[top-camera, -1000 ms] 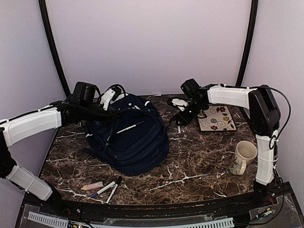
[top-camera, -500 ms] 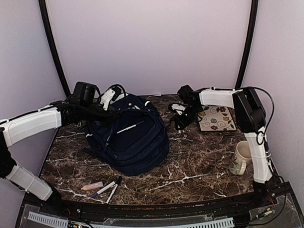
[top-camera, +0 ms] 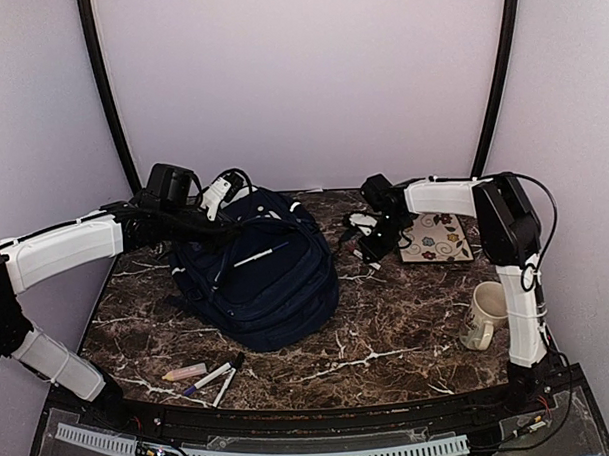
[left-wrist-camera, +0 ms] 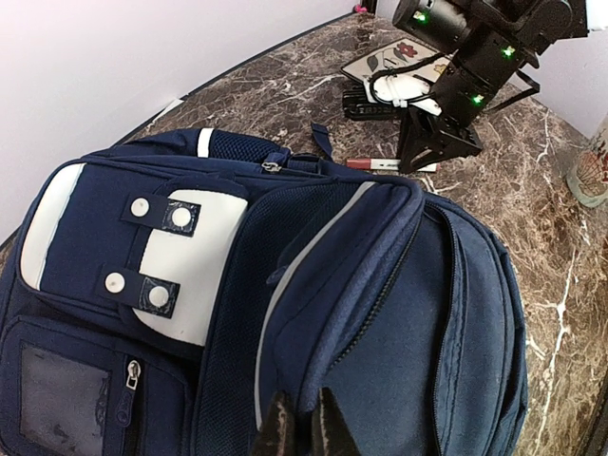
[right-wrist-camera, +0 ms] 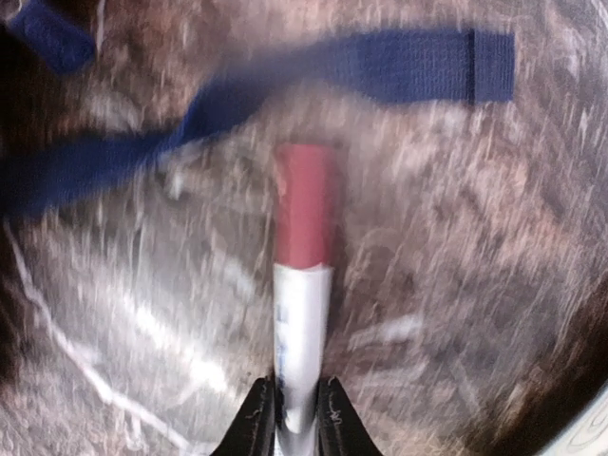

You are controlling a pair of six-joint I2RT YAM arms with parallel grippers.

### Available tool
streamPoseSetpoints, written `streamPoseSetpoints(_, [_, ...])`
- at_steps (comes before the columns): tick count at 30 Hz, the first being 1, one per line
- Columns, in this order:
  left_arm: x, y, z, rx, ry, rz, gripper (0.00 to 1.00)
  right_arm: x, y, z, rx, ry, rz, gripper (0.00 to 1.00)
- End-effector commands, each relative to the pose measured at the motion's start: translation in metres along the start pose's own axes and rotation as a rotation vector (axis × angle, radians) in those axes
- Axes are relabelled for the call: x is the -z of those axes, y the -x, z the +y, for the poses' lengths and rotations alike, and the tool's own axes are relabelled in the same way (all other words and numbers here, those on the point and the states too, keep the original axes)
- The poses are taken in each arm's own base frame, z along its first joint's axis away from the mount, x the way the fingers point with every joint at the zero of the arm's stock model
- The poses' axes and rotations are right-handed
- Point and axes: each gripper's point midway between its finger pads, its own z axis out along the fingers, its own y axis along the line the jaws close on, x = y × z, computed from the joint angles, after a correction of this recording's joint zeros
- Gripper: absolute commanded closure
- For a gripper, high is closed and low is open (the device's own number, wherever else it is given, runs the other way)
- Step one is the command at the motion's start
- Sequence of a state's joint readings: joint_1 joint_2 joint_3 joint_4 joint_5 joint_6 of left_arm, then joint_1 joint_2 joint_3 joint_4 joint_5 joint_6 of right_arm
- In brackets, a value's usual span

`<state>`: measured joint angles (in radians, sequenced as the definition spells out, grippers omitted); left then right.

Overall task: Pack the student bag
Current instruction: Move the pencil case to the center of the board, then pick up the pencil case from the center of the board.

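Packing looks barely begun; our right gripper [right-wrist-camera: 294, 410] pinches a red-capped marker [right-wrist-camera: 304, 275] beside the student bag [top-camera: 266, 284]; our left gripper [left-wrist-camera: 304, 427] clamps its fabric; front pens [top-camera: 215, 374] wait.

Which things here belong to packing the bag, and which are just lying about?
Job: backpack, pinched by left gripper; red-capped marker in right gripper; probably the loose pens at the near edge.
Lying about: mug; flowered pad, though it might get packed.
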<state>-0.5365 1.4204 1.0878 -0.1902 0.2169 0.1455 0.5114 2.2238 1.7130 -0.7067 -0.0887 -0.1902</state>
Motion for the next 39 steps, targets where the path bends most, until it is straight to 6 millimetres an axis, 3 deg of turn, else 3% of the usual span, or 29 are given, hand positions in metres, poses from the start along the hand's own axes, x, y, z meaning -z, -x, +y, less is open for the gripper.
streamPoseSetpoints(1, [0.01,0.023,0.012,-0.006,0.042,-0.074,1.0,0.018,-0.04,0.008,0.02,0.018,0.104,0.85])
streamPoseSetpoints(6, [0.01,0.023,0.012,-0.005,0.041,-0.073,1.0,0.04,-0.072,0.022,0.081,0.062,0.154,0.86])
streamPoseSetpoints(11, [0.009,0.023,0.011,-0.005,0.035,-0.073,1.0,0.064,-0.108,0.055,0.217,0.19,0.173,0.86])
streamPoseSetpoints(16, [0.008,0.022,0.009,-0.004,0.027,-0.068,1.0,0.063,-0.131,0.072,0.316,0.173,0.194,0.85])
streamPoseSetpoints(22, [0.007,0.021,0.009,-0.004,0.022,-0.066,1.0,0.061,-0.117,0.061,0.258,0.106,0.179,0.83])
streamPoseSetpoints(29, [0.007,0.02,0.008,-0.002,0.018,-0.063,1.0,0.064,-0.111,0.065,0.288,0.069,0.169,0.69])
streamPoseSetpoints(39, [0.007,0.021,0.006,-0.003,0.006,-0.066,1.0,0.047,-0.103,0.077,0.362,0.014,0.202,0.68])
